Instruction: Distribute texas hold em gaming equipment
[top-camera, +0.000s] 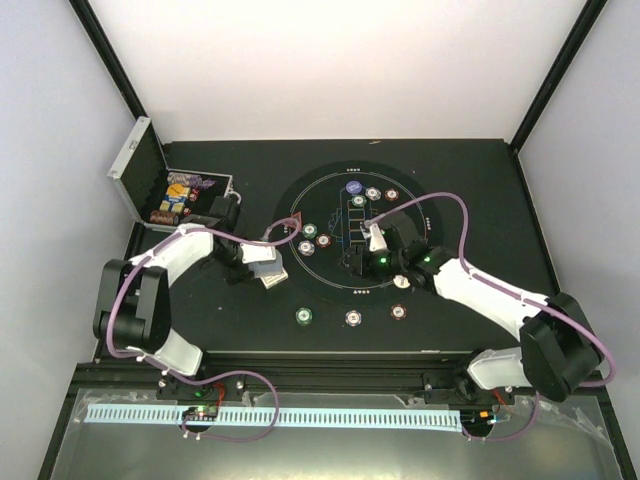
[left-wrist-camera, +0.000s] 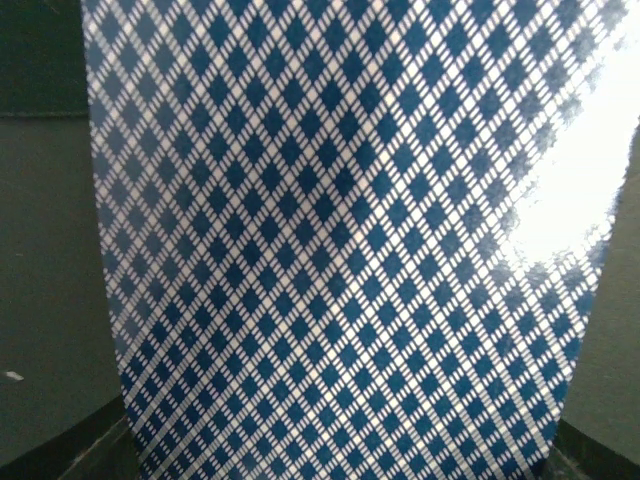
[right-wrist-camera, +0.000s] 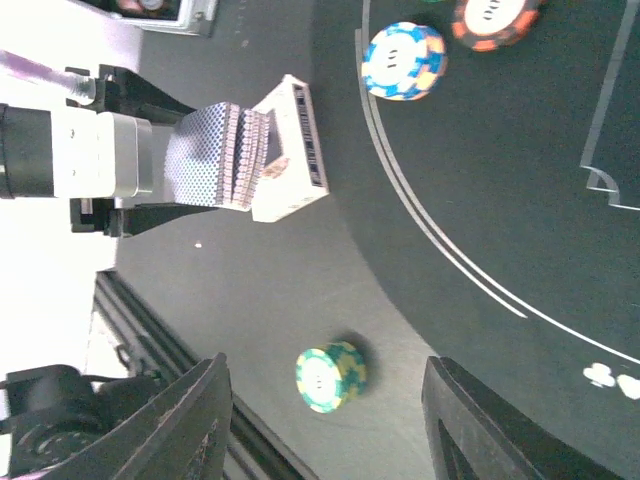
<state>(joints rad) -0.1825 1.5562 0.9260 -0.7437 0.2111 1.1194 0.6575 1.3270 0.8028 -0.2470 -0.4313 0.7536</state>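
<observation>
We find the left gripper (top-camera: 252, 262) closed tight on a deck of cards (right-wrist-camera: 280, 150). It holds the deck clear of the table (top-camera: 470, 170), just outside the left edge of the round mat (right-wrist-camera: 520, 200). The upper cards are slid out of line with the block. We judge that this presents them for dealing, with the deck kept beside the play area, not over it. The left wrist view is filled by a card back in a blue-and-white diamond lattice, with glare at the right.

The right gripper (right-wrist-camera: 327, 400) hangs over the mat with its fingers (right-wrist-camera: 200, 420) well apart and nothing between them. It appears free to take a card or a chip.

Outward from there, a green chip (right-wrist-camera: 330, 376) lies off the mat near the front rail. A blue chip (right-wrist-camera: 403, 60) and a red-orange chip (right-wrist-camera: 495, 18) lie just inside the mat's double ring. In the overhead view, further chips sit in small groups around the ring, and a red triangle marker (top-camera: 295, 222) lies at its left side. We read these as player positions already supplied. The silver case (top-camera: 140, 175) stands open at the far left.

Writing: none legible. The chip faces carry marks too small to read. The mat shows a printed club symbol and line boxes — no brand found.
</observation>
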